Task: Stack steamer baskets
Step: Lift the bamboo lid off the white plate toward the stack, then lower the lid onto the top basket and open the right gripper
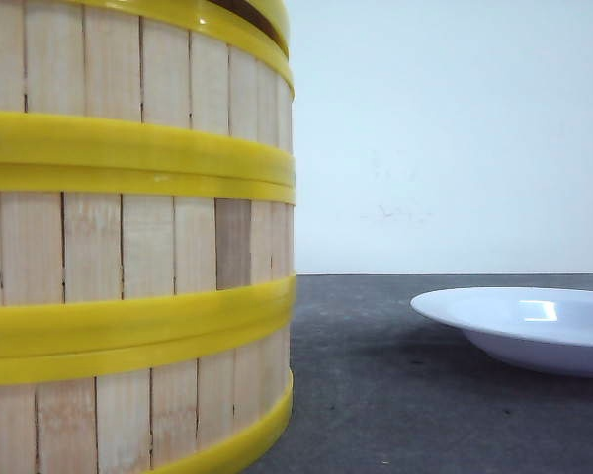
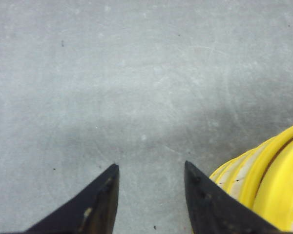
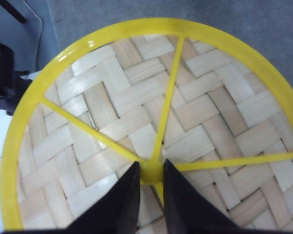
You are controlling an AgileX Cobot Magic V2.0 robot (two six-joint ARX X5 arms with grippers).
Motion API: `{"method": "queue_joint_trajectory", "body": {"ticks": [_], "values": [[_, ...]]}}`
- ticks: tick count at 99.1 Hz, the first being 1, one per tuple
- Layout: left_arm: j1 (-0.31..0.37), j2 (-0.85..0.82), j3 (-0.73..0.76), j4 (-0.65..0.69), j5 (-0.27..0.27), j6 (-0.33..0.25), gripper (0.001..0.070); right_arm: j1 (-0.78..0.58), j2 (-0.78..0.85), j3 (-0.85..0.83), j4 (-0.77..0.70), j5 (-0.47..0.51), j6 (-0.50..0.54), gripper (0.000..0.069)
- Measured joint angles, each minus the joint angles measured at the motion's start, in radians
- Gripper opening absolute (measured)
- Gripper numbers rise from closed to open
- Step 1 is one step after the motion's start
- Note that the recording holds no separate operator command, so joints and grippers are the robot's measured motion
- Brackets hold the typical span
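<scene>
Front view is showing the steamer baskets (image 1: 138,237) stacking at frame left beside a white plate (image 1: 534,331); I am seeing my right claw (image 3: 151,170) clamping the lid's knob (image 3: 151,171), left claw (image 2: 150,168) gaping apart.

A stack of steamer baskets (image 1: 128,247) fills the left half of the frame, running from the bottom edge up past the top. Its pale vertical wooden slats are crossed by thick yellow plastic rims where one basket sits on the next, three slatted tiers showing. At the lower right, a shallow white plate (image 1: 534,331) rests on the dark grey table (image 1: 376,395), cut off by the right edge and well apart from the stack. A plain white wall (image 1: 445,128) fills the upper right.
</scene>
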Motion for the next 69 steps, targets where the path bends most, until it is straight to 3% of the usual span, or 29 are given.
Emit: {"method": "queue_joint_trajectory", "body": {"ticks": [12,69], "values": [[0.000,0.000,0.000,0.000,0.000,0.000,0.0242,0.000,0.006,0.000,-0.008,0.043,0.000,0.0050],[0.000,0.000,0.000,0.000,0.000,0.000,0.0242,-0.001,0.037,0.013,-0.005,0.050,0.000,0.0050]]}}
